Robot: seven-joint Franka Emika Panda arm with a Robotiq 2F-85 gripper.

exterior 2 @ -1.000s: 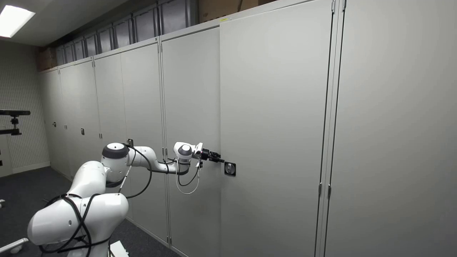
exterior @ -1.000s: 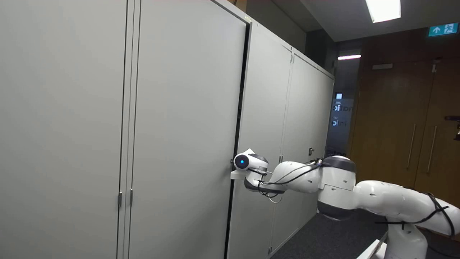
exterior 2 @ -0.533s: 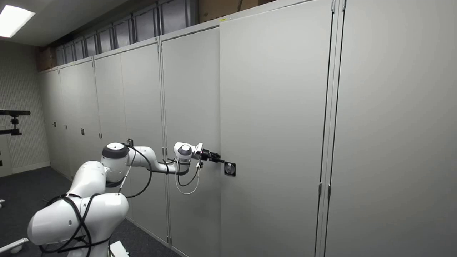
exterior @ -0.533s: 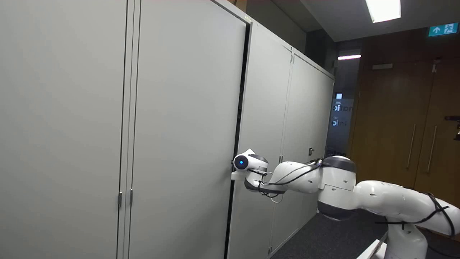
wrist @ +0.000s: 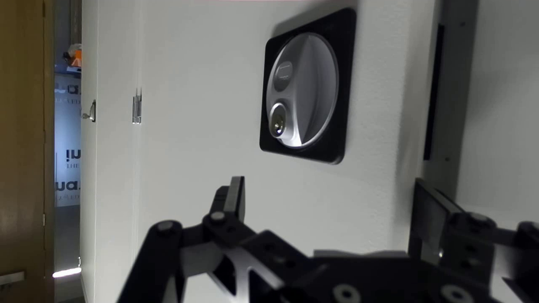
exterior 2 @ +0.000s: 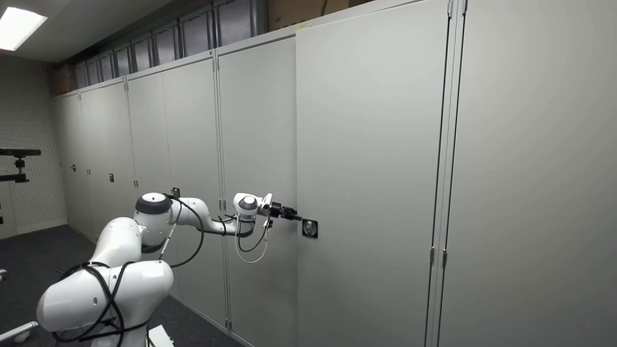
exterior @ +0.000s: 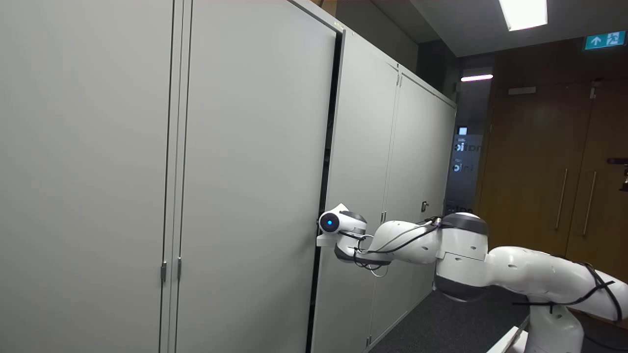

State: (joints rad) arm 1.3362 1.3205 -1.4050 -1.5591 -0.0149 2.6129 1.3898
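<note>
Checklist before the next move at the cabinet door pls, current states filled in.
1. Cabinet door ajar: ok, a dark gap runs down its free edge in an exterior view.
2. Gripper open and holding nothing: ok, jaws stand wide apart.
3. Door edge between the fingers: ok in the wrist view; one finger shows over the door face, the other past the edge.
4. Finger contact with the door: cannot tell.
5. Rotary lock handle untouched by the fingers: ok, the wrist view shows both apart from it.
6. Hanging white cable clear of the cabinet fronts: cannot tell, depth is unclear.
</note>
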